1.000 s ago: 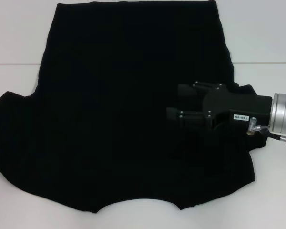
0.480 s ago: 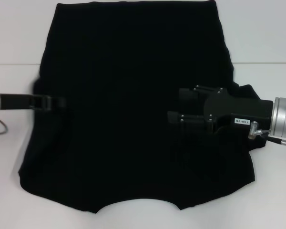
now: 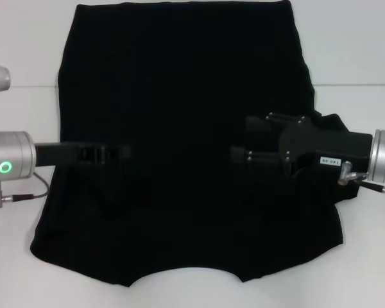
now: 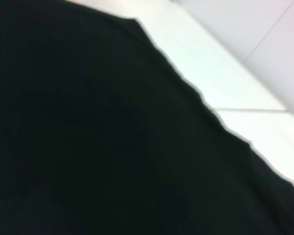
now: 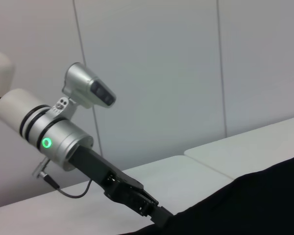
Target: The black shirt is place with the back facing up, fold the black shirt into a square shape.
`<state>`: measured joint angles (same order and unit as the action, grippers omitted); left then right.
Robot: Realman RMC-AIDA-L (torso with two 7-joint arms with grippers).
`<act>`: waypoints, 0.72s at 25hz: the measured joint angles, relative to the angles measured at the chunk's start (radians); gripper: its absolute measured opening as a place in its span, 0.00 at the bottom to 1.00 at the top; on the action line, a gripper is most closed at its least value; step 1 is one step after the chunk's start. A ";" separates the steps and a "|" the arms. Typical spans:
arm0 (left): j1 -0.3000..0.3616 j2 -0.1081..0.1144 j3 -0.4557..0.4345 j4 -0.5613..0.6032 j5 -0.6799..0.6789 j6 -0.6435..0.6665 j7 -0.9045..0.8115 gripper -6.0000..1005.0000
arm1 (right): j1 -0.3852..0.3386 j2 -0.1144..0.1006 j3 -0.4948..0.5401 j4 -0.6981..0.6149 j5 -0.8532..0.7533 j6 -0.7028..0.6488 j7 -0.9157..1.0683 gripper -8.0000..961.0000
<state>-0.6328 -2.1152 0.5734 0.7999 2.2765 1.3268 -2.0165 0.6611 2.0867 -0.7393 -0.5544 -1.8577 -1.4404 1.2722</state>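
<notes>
**Sleeve folds under way**

Lying flat on the white table (image 3: 366, 58), the black shirt (image 3: 179, 128): hem at the far edge, curved neckline nearest the robot, back up. Left sleeve no longer sticking out, apparently tucked over the body; right sleeve still sticking out, unfolded, beneath the right arm. Reaching in from the left over the shirt's left half, the left gripper (image 3: 119, 154), black on black, blurred; fingers impossible to read as spread or clamped. From the right wrist view, tip buried in the cloth edge, so maybe gripping fabric, but cannot tell. Over the right half, the right gripper (image 3: 240, 138), fingers parted, nothing visibly between them. Judged step: side folds inward, narrowing the body. Next up, probably: release the left sleeve, then take the right sleeve with the right gripper and fold it in.
</notes>
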 joint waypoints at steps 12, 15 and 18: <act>0.009 -0.017 0.001 -0.200 -0.420 0.234 0.570 0.49 | -0.003 -0.116 0.064 -0.053 -0.075 0.073 0.483 0.87; -0.001 -0.026 0.010 -0.251 -0.439 0.265 0.723 0.61 | 0.002 -0.157 0.063 -0.074 -0.177 0.114 0.709 0.87; 0.003 -0.039 0.065 -0.253 -0.436 0.273 0.846 0.69 | 0.000 -0.178 0.064 -0.108 -0.261 0.125 0.877 0.87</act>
<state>-0.6298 -2.1542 0.6385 0.5465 1.8409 1.5995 -1.1700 0.6610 1.9082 -0.6757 -0.6625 -2.1185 -1.3151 2.1487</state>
